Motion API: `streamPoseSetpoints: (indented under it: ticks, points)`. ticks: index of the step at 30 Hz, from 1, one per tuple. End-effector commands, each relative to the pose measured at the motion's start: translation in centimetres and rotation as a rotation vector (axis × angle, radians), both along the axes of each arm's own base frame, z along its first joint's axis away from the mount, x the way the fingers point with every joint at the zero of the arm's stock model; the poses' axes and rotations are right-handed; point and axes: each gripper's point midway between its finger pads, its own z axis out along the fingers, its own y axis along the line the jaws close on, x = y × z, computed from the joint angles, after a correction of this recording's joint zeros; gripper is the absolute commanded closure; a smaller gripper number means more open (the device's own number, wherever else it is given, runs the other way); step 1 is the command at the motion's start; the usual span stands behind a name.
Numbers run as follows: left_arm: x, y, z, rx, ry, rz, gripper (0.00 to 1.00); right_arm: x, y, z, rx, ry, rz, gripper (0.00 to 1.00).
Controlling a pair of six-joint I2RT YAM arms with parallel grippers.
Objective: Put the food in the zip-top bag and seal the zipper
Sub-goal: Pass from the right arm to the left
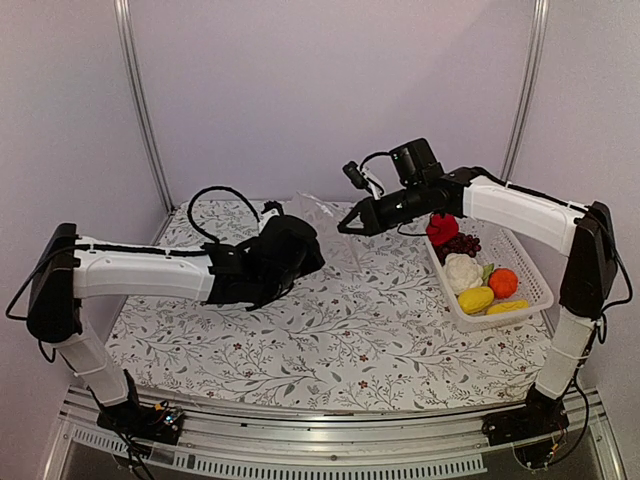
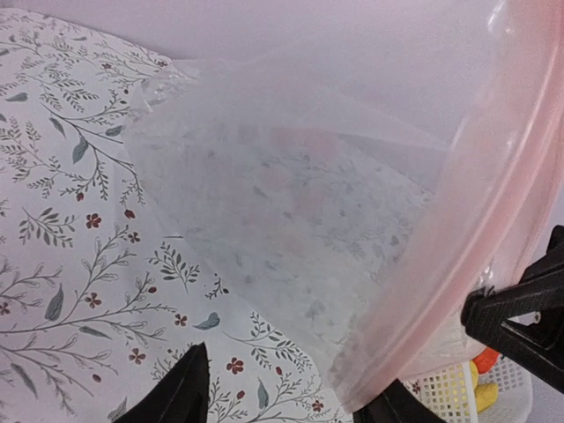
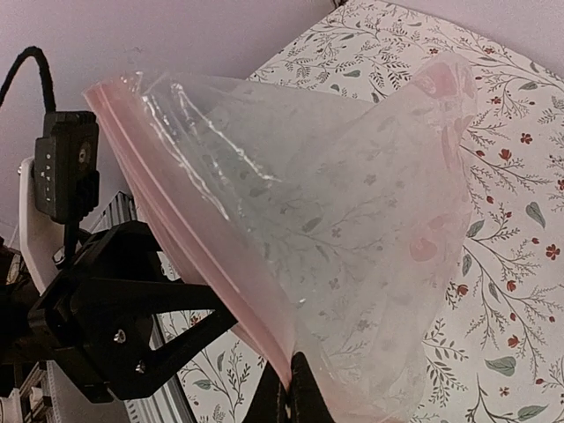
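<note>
The zip-top bag [image 1: 322,210] is clear and crinkly and hangs lifted over the cloth between my two grippers. Its pink zipper [image 3: 198,233] runs along the mouth edge. My right gripper [image 3: 295,401] is shut on that edge and holds the bag up; in the top view it [image 1: 346,225] is at the centre back. My left gripper [image 2: 282,404] is open, and the zipper [image 2: 493,220] passes by its right finger [image 2: 392,407]. The food lies in the basket: red pepper [image 1: 442,229], grape bunch [image 1: 463,244], cauliflower [image 1: 462,270], lemon-like piece [image 1: 475,299], orange piece [image 1: 503,283], banana [image 1: 507,307].
The white mesh basket [image 1: 535,270] stands at the right side of the floral cloth [image 1: 330,330]. The left arm's dark wrist [image 1: 265,262] reaches across the table's middle. A metal rail runs along the near edge.
</note>
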Motion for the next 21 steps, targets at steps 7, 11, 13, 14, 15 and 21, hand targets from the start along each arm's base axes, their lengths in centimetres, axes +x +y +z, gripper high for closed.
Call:
streamPoseSetpoints:
  ticks: [7,11,13,14,15,21]
  points:
    - [0.7,0.9,-1.1,0.039,0.005,0.083,0.74,-0.1,1.5,-0.3,0.019,0.032,-0.010,1.00]
    - [0.9,1.2,-1.1,0.052,-0.013,0.101,0.77,-0.6,2.0,-0.5,0.017,0.039,0.004,1.00]
    - [1.2,1.3,-0.8,0.060,-0.034,0.112,0.75,-0.8,2.2,-0.7,0.015,0.049,0.009,1.00]
    - [1.3,1.2,-0.7,0.072,-0.046,0.112,0.73,-1.0,2.3,-0.8,0.017,0.056,0.013,1.00]
    - [1.5,1.3,-0.5,0.083,-0.058,0.117,0.72,-1.0,2.3,-0.7,0.020,0.060,0.015,1.00]
    - [1.7,1.9,0.4,0.125,-0.123,0.130,0.98,-0.8,2.0,0.0,0.022,0.038,0.000,1.00]
